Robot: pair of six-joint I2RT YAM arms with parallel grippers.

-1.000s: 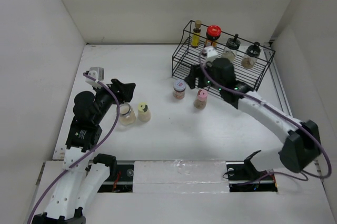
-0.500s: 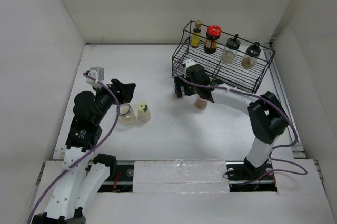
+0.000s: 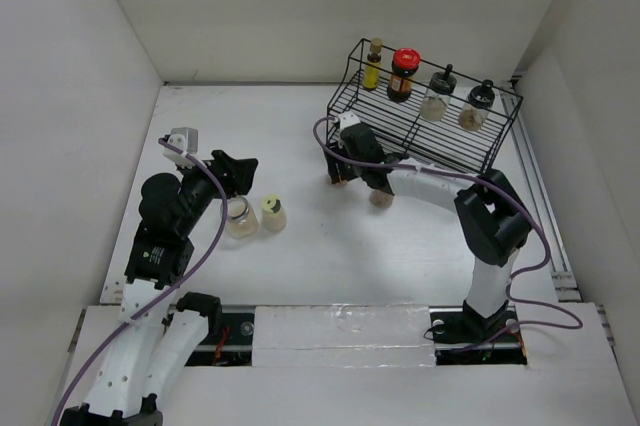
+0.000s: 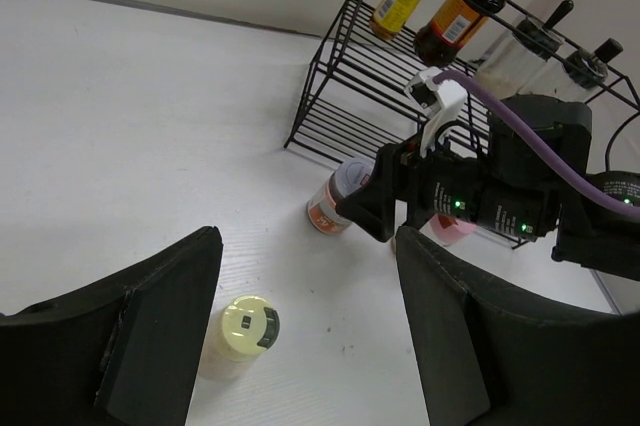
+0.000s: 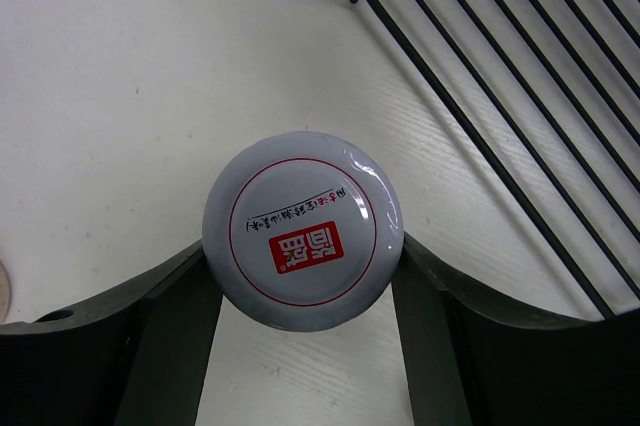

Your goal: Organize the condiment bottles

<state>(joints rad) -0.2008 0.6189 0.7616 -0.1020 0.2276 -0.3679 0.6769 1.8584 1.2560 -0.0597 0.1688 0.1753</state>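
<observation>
The job is sitting at about the halfway mark, judging from the layout: four condiment bottles are already standing on the upper shelf of the black wire rack (image 3: 362, 111), namely a yellow bottle (image 3: 374, 66), a red-capped bottle (image 3: 402, 74) and two black-topped shakers (image 3: 438, 96) (image 3: 477, 106). Four more are waiting on the tabletop (image 3: 300, 126). The bluish-white-capped jar (image 5: 302, 231) is standing just in front of the rack's near-left corner, and the right claw (image 5: 302, 258) is clenching it from above, its fingers (image 5: 175, 326) pressing on both sides of the cap with no gap showing. That jar is standing upright with its long axis vertical. Its cap is pointing straight up at the wrist camera, and its base is resting on the tabletop. The pink-capped bottle (image 3: 380, 198) is standing just beside it, partly hidden under the right arm. Well apart to the left, the pale-yellow-capped bottle (image 3: 272, 208) and a clear jar (image 3: 240, 216) are standing upright side by side. The left claw (image 4: 307, 238) is hanging near them, released and empty, with its fingers spread apart. Racking those four looks like what is remaining.
</observation>
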